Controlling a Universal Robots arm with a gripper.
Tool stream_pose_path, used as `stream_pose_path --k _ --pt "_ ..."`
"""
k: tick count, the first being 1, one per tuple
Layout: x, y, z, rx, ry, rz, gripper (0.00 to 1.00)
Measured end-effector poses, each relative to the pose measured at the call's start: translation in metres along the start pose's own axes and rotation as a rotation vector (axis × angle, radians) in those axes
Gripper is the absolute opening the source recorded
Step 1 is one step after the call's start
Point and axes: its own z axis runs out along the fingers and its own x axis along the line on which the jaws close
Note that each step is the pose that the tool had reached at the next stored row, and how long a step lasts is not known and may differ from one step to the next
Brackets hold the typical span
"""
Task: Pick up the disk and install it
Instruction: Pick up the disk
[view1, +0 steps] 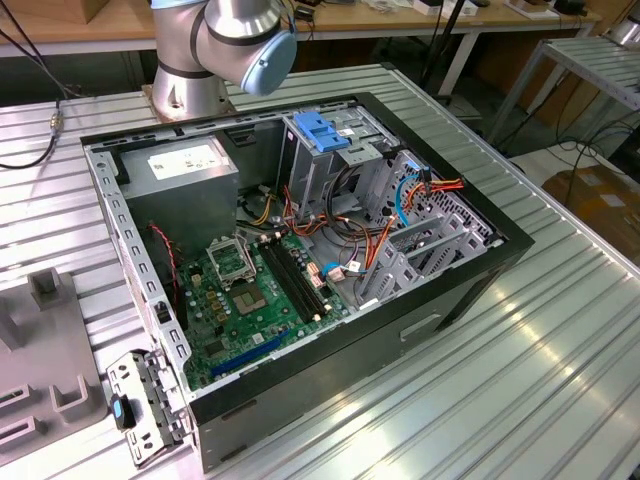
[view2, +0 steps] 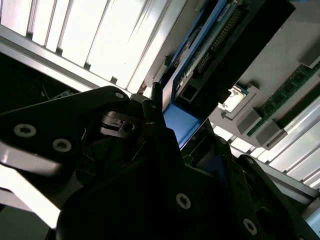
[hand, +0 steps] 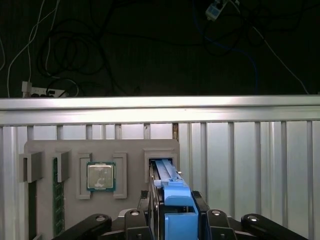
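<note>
The disk (hand: 172, 192) stands on edge in a slot of a grey holder plate (hand: 132, 150), its blue side rail facing the first wrist view. My gripper (hand: 177, 212) straddles it, with a black finger pressed against each side, so it is shut on the disk. In the second wrist view the disk (view2: 180, 122) shows as a blue face and a dark circuit-board edge between the fingers (view2: 155, 117). The disk's far end still sits in the slot.
The holder plate also carries a processor chip (hand: 101, 176) and a memory stick (hand: 58, 195). An open computer case (view1: 470, 290) lies on the ribbed metal table, with a motherboard (view1: 250, 290), a grey box (view1: 185, 165) and a blue-latched drive cage (view1: 325, 135). The arm's base (view1: 225, 40) stands behind it.
</note>
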Motion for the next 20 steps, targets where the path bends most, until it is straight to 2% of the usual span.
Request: stream_pose_path --k 11,12,13,20 --pt "-0.0002 0.0 0.0002 0.0 0.0009 0.0 0.45" --pt "-0.0002 0.0 0.0001 -0.0002 0.0013 0.0 0.44" --pt "-0.0002 0.0 0.0001 -0.0001 0.0011 0.0 0.37" --pt "-0.0002 0.0 0.0002 0.0 0.002 0.0 0.37"
